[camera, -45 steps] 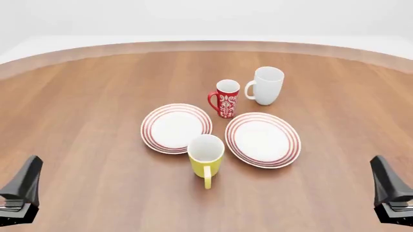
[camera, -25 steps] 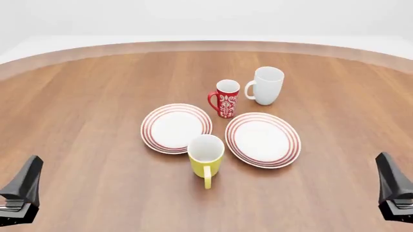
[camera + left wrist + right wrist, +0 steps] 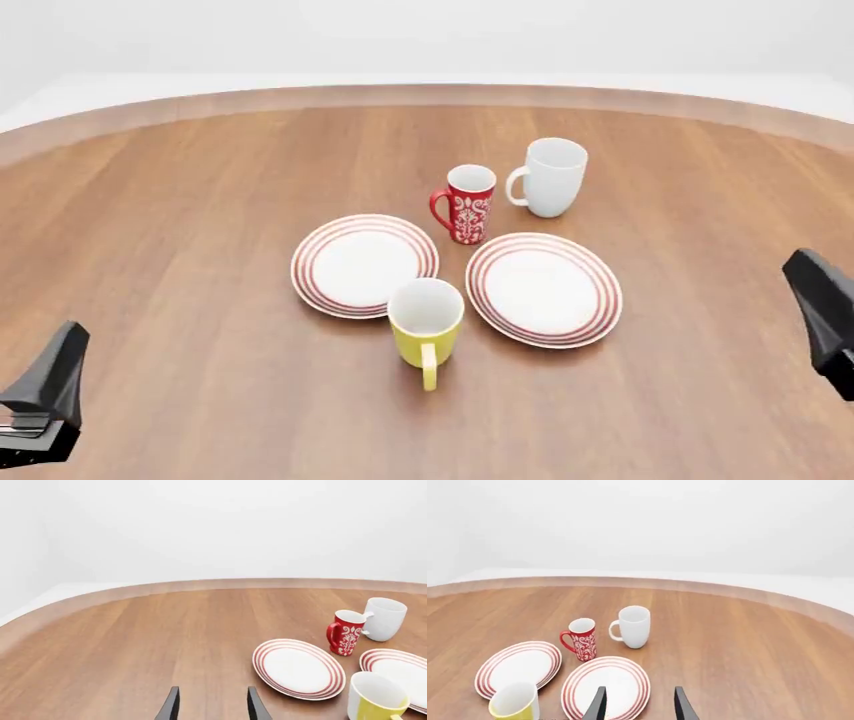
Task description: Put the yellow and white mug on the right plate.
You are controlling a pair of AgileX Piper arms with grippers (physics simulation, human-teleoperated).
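Note:
The yellow and white mug (image 3: 426, 322) stands upright on the table between the two plates, at their near side, with its handle toward me. It touches neither gripper. The right plate (image 3: 543, 288) lies just right of it and is bare. My left gripper (image 3: 47, 392) is low at the near left, far from the mug. My right gripper (image 3: 825, 318) is at the far right edge, well right of the plate. Both are open and empty: left wrist view (image 3: 212, 707), right wrist view (image 3: 639, 705). The mug (image 3: 373, 700) (image 3: 514, 702) and right plate (image 3: 398, 669) (image 3: 617, 677) show in both wrist views.
The left plate (image 3: 364, 264) lies left of the yellow mug. A red mug with white pattern (image 3: 467, 203) stands behind the two plates. A taller white mug (image 3: 550, 177) stands behind the right plate. The table's curved far edge (image 3: 427, 95) runs across the back.

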